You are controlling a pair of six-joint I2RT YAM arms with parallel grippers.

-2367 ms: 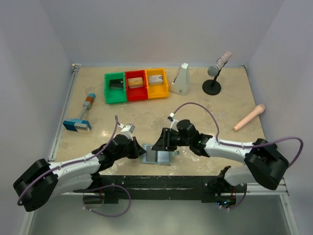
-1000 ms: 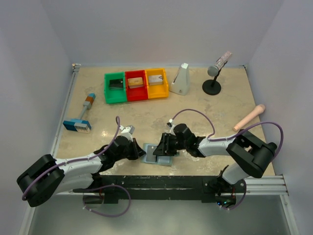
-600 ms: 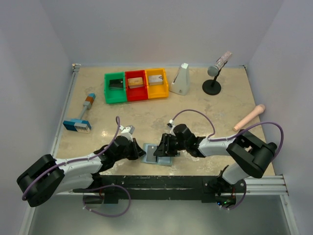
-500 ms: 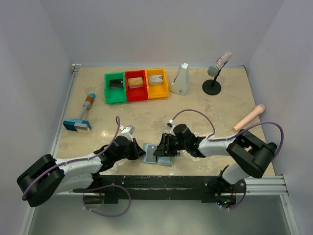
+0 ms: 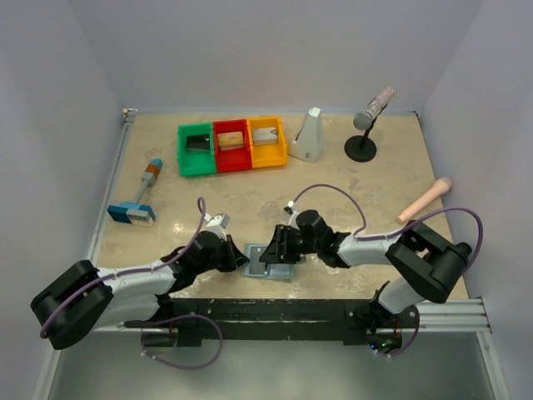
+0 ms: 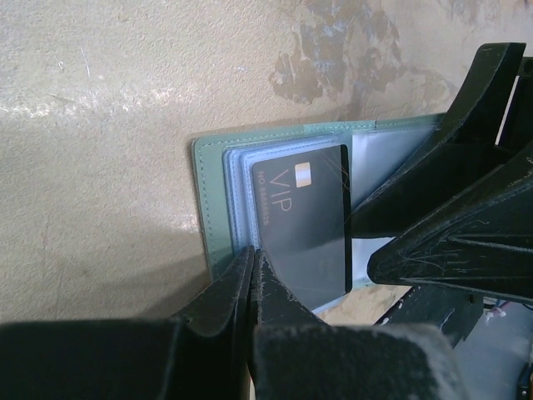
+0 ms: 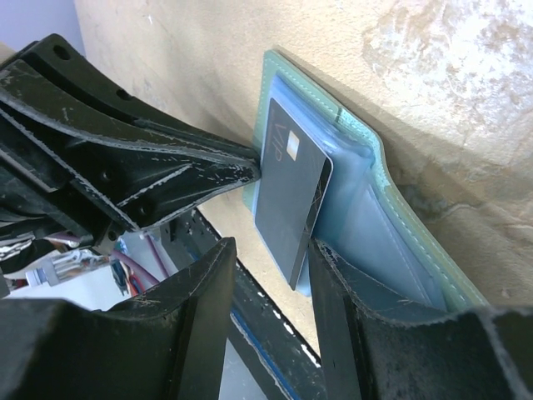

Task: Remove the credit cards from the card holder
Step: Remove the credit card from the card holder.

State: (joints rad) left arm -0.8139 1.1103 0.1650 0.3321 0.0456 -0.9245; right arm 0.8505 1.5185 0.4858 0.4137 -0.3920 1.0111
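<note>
**A:** Where's the card holder?

**B:** Open flat on the desk, at the near edge, btw your two arms. The black VIP card lies on the pocket stack of the half nearer your left arm. Its free edge is lifted off the inner face.

**A:** And my left fingers?

**B:** Closed tight, tips at the holder's edge, right by the middle of the card's side edge. Can't tell if they pinch a pocket layer or just press.

**A:** The right fingers?

**B:** Abt half open, one on each side of the card's raised edge. A gap shows, so you've no clamp on it.

**A:** Anything else?

**B:** Green, red & yellow bins on the far side, with a flat card-like piece in each. Too small to say more.
</note>
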